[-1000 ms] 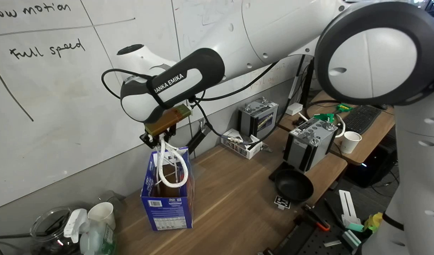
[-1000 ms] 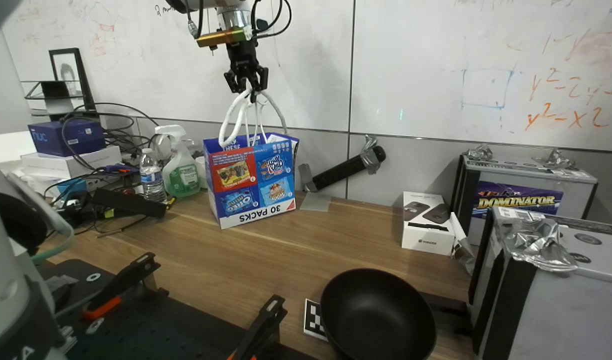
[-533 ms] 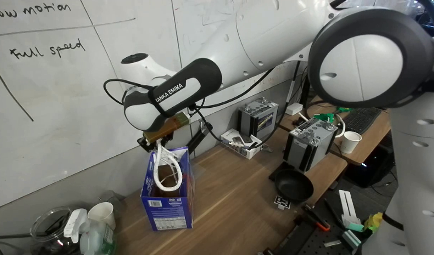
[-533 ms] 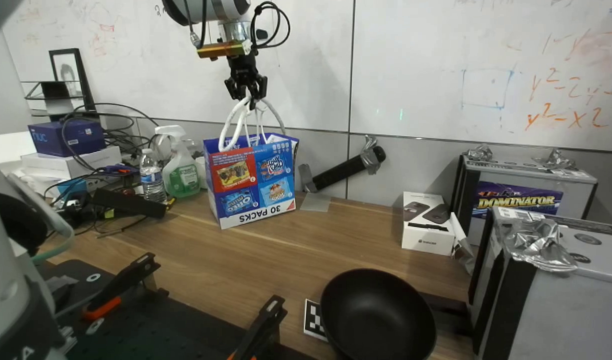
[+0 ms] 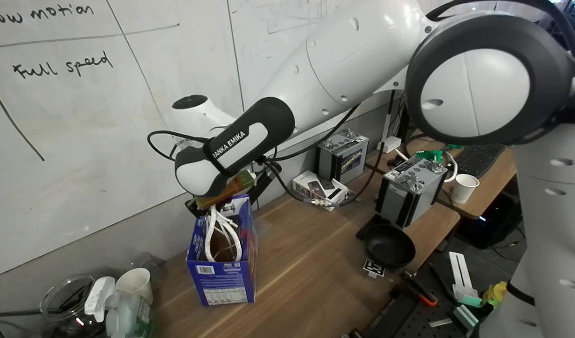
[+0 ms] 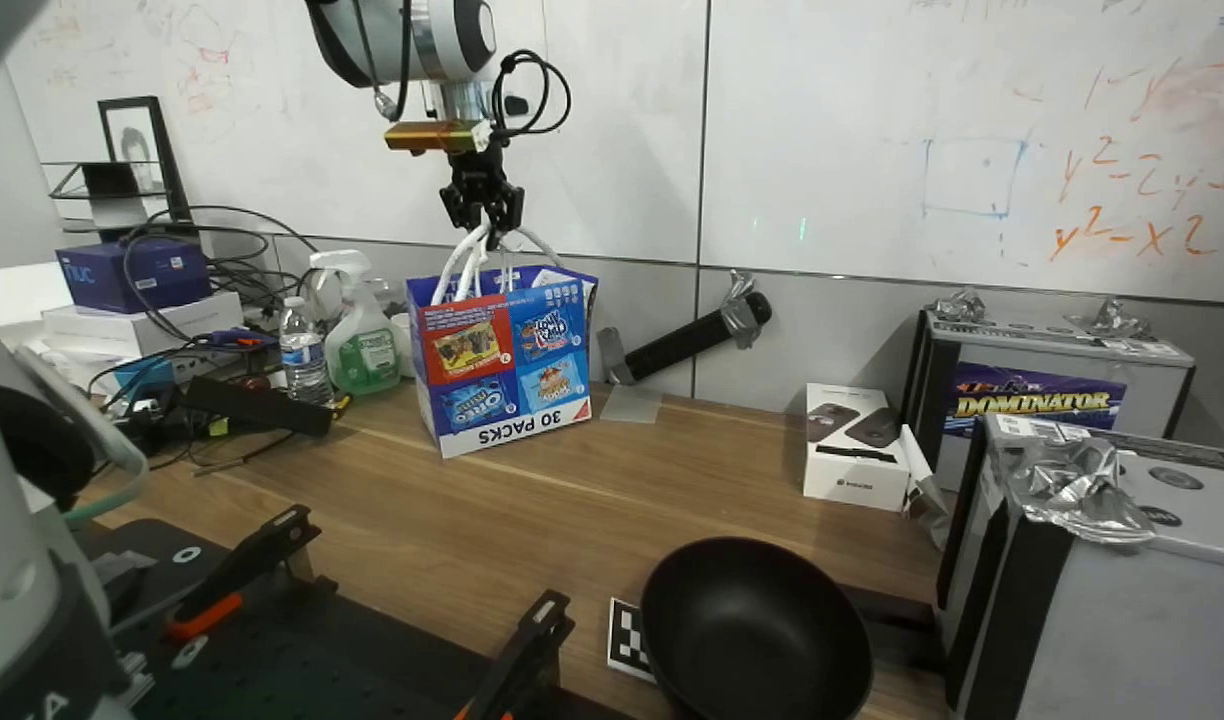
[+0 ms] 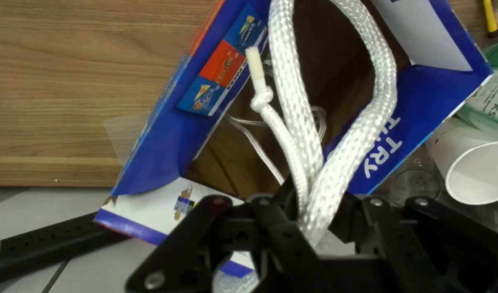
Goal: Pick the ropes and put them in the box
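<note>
The ropes are white braided cords, thick and thin; they show in the wrist view (image 7: 293, 89) and in both exterior views (image 5: 207, 241) (image 6: 459, 258). My gripper (image 6: 487, 235) is shut on the ropes, just above the open top of the box. In the wrist view the gripper (image 7: 314, 203) pinches the bundle, and a thick loop and a knotted cord end stick out from it. The box is a blue snack carton (image 5: 226, 279), upright against the wall, its printed side in an exterior view (image 6: 502, 420). The loop hangs into its opening; the lowest rope parts are hidden by its walls.
A spray bottle (image 6: 364, 350), a water bottle (image 6: 304, 355) and a paper cup (image 5: 136, 284) stand beside the box. A whiteboard wall (image 6: 632, 150) rises close behind, with a black bar (image 6: 677, 345) taped to it. A black pan (image 6: 757, 630) and batteries (image 5: 412, 188) stand farther off.
My gripper has come down toward the box with the ropes held in it. The rope loop has sunk lower into the opening. The box has not moved.
</note>
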### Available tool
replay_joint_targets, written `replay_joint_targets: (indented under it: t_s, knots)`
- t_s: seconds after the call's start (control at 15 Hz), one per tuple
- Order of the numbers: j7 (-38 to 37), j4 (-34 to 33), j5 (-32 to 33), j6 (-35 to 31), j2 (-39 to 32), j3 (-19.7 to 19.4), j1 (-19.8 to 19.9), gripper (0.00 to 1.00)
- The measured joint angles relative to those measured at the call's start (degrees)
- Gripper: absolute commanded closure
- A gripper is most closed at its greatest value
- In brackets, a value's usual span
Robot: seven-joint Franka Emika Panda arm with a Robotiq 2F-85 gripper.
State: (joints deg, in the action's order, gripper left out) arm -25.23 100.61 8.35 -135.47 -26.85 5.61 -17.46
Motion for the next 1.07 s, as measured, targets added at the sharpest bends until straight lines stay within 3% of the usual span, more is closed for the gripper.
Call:
replay_joint_targets:
  t_s: [0.53, 1.07]
  knots:
    - [-1.13, 7.02, -1.43, -6.23, 0.03, 1.02, -1.67, 0.89]
    - [2.11, 11.56, -9.78, -9.76, -0.55, 3.94, -1.48, 0.87]
